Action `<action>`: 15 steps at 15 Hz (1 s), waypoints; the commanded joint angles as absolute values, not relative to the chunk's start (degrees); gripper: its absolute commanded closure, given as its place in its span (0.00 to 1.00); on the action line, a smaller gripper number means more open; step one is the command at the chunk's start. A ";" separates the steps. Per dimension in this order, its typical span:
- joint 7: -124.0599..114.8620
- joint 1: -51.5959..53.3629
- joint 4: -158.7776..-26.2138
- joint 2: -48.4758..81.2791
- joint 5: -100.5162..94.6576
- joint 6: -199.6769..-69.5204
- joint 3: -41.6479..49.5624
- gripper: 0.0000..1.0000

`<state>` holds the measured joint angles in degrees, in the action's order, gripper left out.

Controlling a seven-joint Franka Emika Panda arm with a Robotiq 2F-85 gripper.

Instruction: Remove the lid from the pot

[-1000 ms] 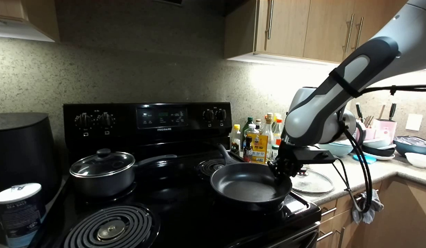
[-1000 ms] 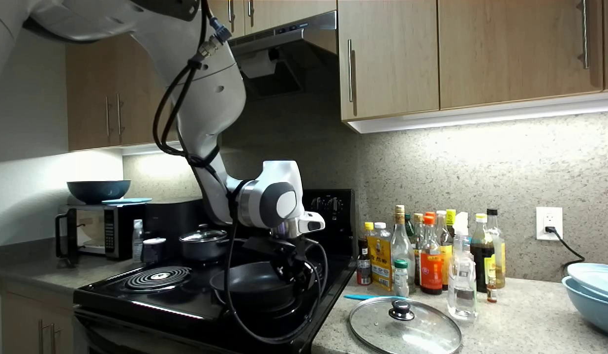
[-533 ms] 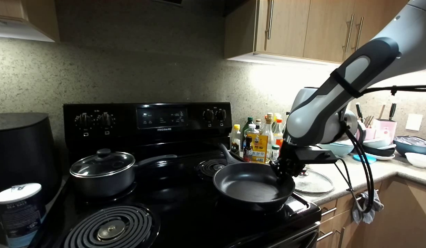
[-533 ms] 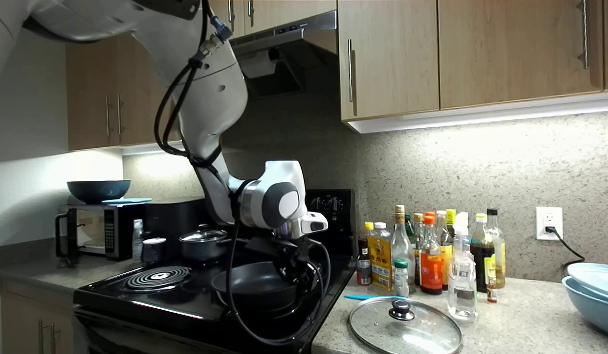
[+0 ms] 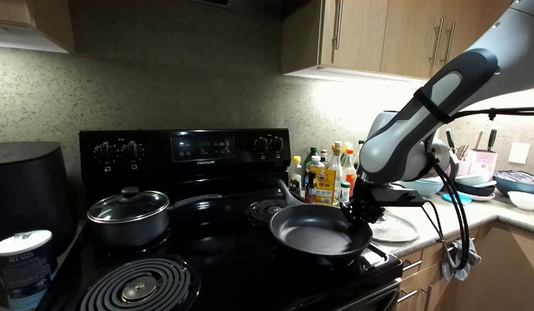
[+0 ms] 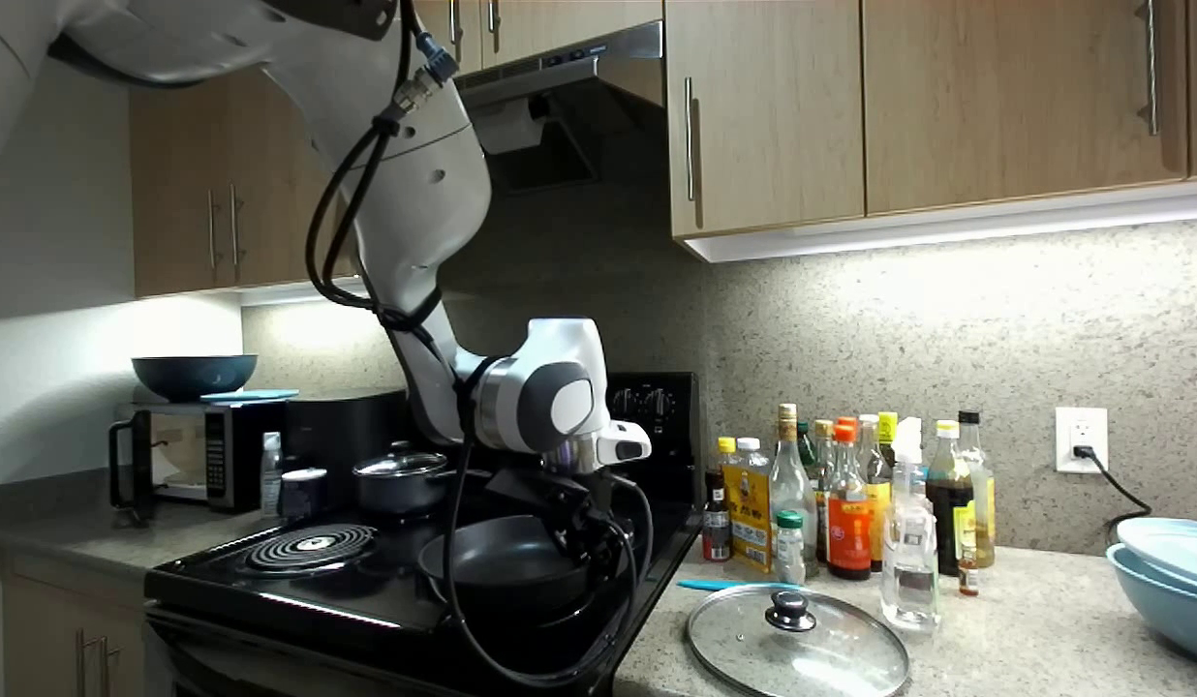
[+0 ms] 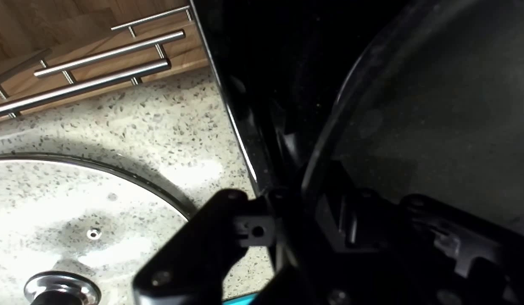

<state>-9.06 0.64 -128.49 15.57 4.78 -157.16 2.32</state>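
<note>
The glass lid [image 6: 798,656] lies flat on the tabletop [image 6: 1034,649], just beside the stove [image 5: 232,259], its dark knob [image 6: 790,611] pointing up. It is off the frying pan [image 5: 316,235] and apart from it; the wrist view shows only part of it, at lower left.

The frying pan sits over the front right burner, its long handle [image 5: 287,193] running toward the back panel [image 5: 185,151]. The claw [image 7: 306,201] is clenched on the pan's wall, on the side toward the lid, the rim running in between its 2 fingers. Whether the pan rests level is hard to tell.

Elsewhere on the stove, 2 coil burners [image 5: 139,288] show, 1 at front left and 1 at back right. A smaller pot [image 5: 128,231] under its own glass cover [image 5: 126,207] stands at back left.

Behind the lid, a flat blue item [image 6: 739,585] lies near a green-capped jar [image 6: 789,554], a yellow package [image 6: 751,518] and a group of bottles [image 6: 850,532]. A clear spray bottle [image 6: 910,581] stands close to the lid's edge. Pale blue dishes [image 6: 1170,610] sit farther along the tabletop.

Left of the stove, a sea salt can [image 5: 25,272] stands before a black appliance [image 5: 25,198]; a dark bowl [image 6: 194,378] sits above a microwave [image 6: 187,455].
</note>
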 commanded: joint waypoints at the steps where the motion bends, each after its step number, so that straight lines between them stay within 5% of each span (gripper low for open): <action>1: -6.64 -1.45 -127.98 17.34 8.32 -156.21 0.73 0.97; 7: -7.25 -2.15 -126.69 18.32 9.94 -155.60 0.89 0.97; 8: -8.88 -1.42 -126.63 18.36 8.38 -155.61 1.81 0.72; 9: -8.46 -1.46 -126.74 18.29 8.29 -155.88 1.76 0.60; 15: -10.03 -0.19 -126.60 18.29 5.57 -156.98 3.22 0.22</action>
